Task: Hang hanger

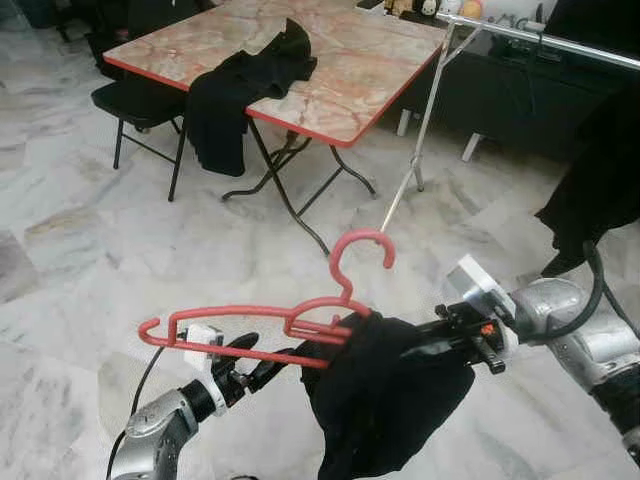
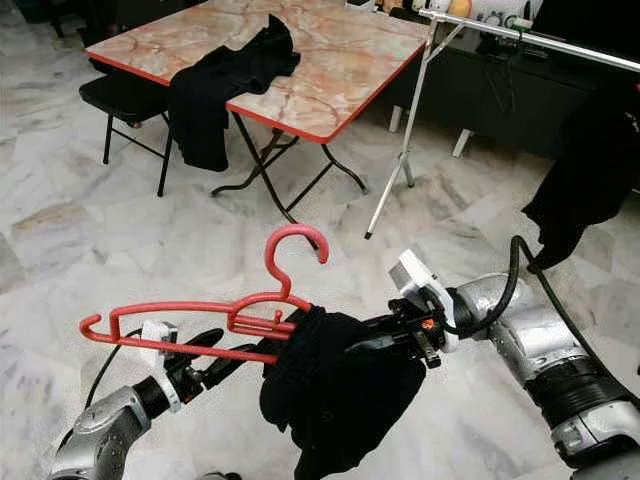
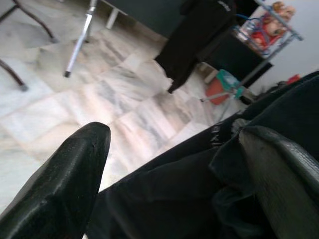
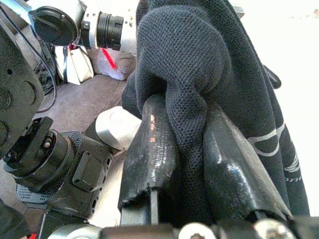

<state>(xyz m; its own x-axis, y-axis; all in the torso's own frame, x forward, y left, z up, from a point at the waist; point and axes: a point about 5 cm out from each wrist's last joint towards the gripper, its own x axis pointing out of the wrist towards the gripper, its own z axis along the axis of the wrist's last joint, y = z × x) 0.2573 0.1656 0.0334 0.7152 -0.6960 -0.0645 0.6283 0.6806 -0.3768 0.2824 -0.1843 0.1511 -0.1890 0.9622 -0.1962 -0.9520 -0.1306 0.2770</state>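
Right wrist view has our right gripper (image 4: 187, 164) pinching the black garment (image 1: 385, 395) bunched on one end of the red hanger (image 1: 250, 325), left gripper (image 1: 250, 360) spread under the bar, so we risk cloth sliding off before reaching the rail (image 1: 540, 38).

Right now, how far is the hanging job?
Partly done: the black garment sits on only one side of the red hanger. The right end effector pinches the fabric; the left end effector is open and holds nothing. Left: finish dressing it, then hook it on the silver rail.

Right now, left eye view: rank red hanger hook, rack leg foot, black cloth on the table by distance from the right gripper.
From the right gripper:
1. Red hanger hook, just above it.
2. Rack leg foot, on the floor beyond the hook.
3. Black cloth on the table, farthest, ahead-left.
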